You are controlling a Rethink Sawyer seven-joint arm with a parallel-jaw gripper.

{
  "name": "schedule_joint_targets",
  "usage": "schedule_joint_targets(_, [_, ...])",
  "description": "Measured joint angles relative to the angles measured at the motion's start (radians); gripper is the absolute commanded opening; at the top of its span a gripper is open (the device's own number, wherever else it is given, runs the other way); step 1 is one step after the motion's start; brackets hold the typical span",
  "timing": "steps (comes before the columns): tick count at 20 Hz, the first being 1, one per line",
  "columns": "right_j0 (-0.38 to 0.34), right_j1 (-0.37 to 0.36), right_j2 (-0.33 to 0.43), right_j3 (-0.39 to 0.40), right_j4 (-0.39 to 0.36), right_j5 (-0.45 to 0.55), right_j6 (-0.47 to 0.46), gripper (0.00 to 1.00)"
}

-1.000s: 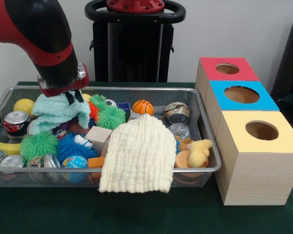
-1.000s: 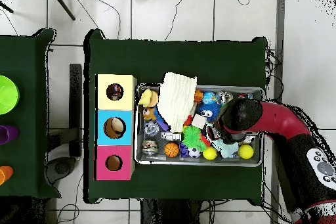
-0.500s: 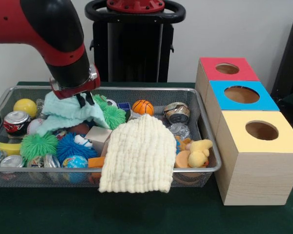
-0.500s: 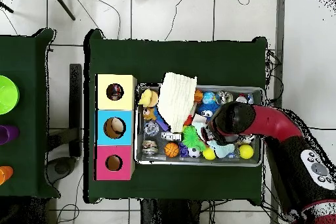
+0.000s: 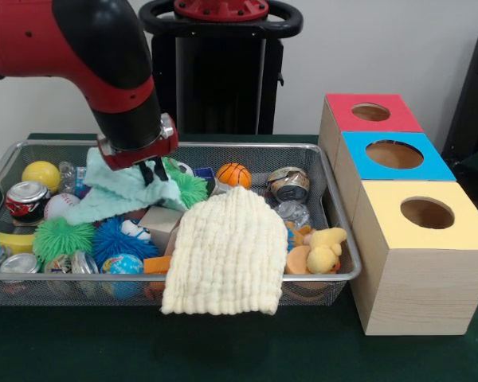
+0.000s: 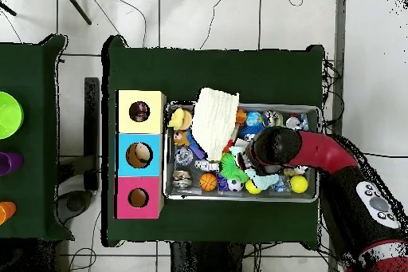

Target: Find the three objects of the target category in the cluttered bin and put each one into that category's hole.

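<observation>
I read the mint-green cloth (image 5: 119,195) as shifted toward the bin's middle compared with one second ago; the arm has carried it sideways, away from the yellow ball (image 5: 40,173). The cloth hangs above the bin (image 5: 223,146), draped over a green spiky ball (image 5: 193,189) and a wooden block (image 5: 159,224).

A cream knitted cloth (image 5: 227,253) lies over the bin's front rim, covering items below it. Around it I see an orange basketball (image 5: 233,174), a crushed can (image 5: 288,184), a plush duck (image 5: 325,248), a blue spiky ball (image 5: 115,239) and a red soda can (image 5: 25,199). Three boxes stand beside the bin: red (image 5: 368,116), blue (image 5: 393,156), yellow (image 5: 426,216), each with a round hole.

The gripper (image 5: 151,173) is pinched narrow on the mint-green cloth.
</observation>
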Motion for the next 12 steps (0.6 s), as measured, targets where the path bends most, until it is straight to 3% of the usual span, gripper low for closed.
schedule_joint_targets(12, [0.103, -0.042, -0.083, 0.075, 0.083, -0.079, 0.056, 0.0])
